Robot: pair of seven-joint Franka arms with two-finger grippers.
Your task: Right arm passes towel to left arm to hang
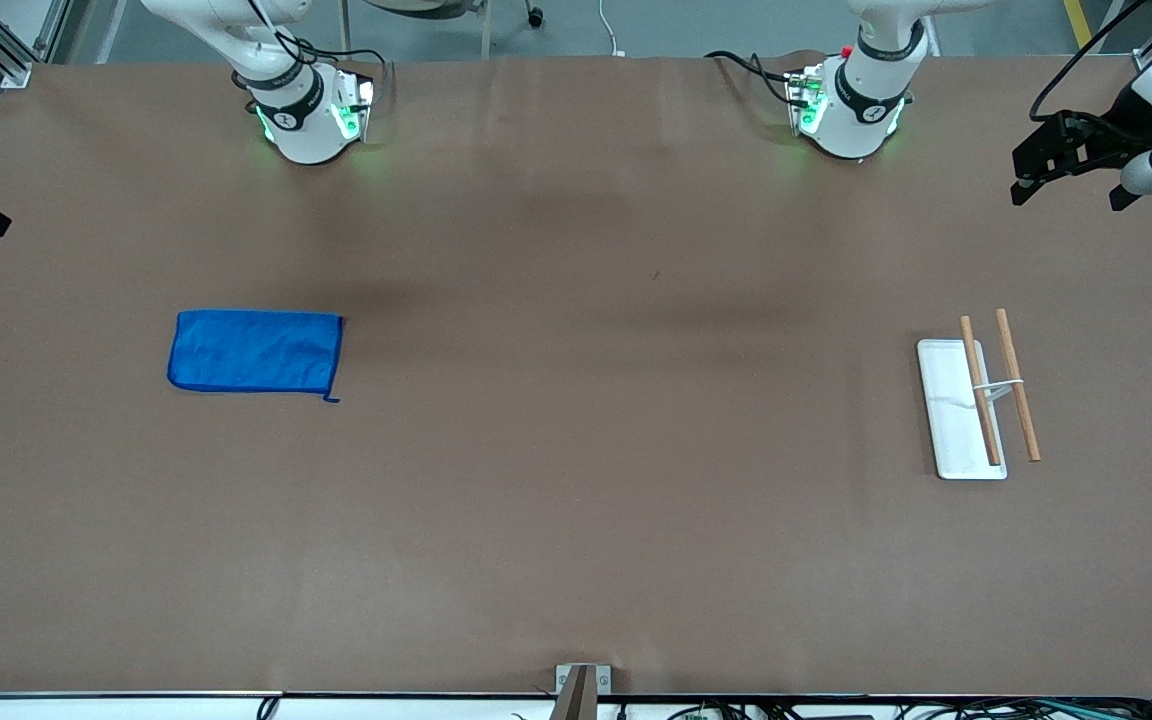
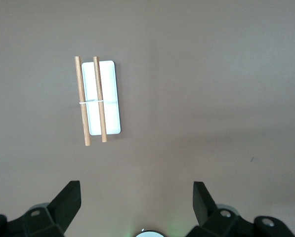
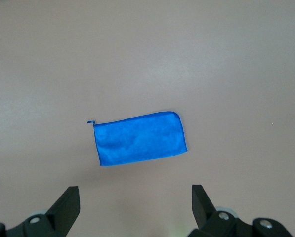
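Note:
The towel (image 1: 256, 352) is a small bright blue cloth lying flat on the brown table toward the right arm's end, its corner loop at the corner nearer the front camera. In the right wrist view the towel (image 3: 140, 139) lies well below my right gripper (image 3: 135, 187), which hangs high over the table, open and empty. My left gripper (image 2: 136, 185) is also raised high, open with nothing between its fingers, over the table toward the left arm's end. In the front view the left gripper (image 1: 1071, 190) shows at the picture's edge.
A white tray (image 1: 948, 430) with two wooden rods (image 1: 979, 390) across it lies toward the left arm's end; the left wrist view shows the tray (image 2: 111, 94) too. Both arm bases (image 1: 311, 110) stand along the table's edge farthest from the front camera.

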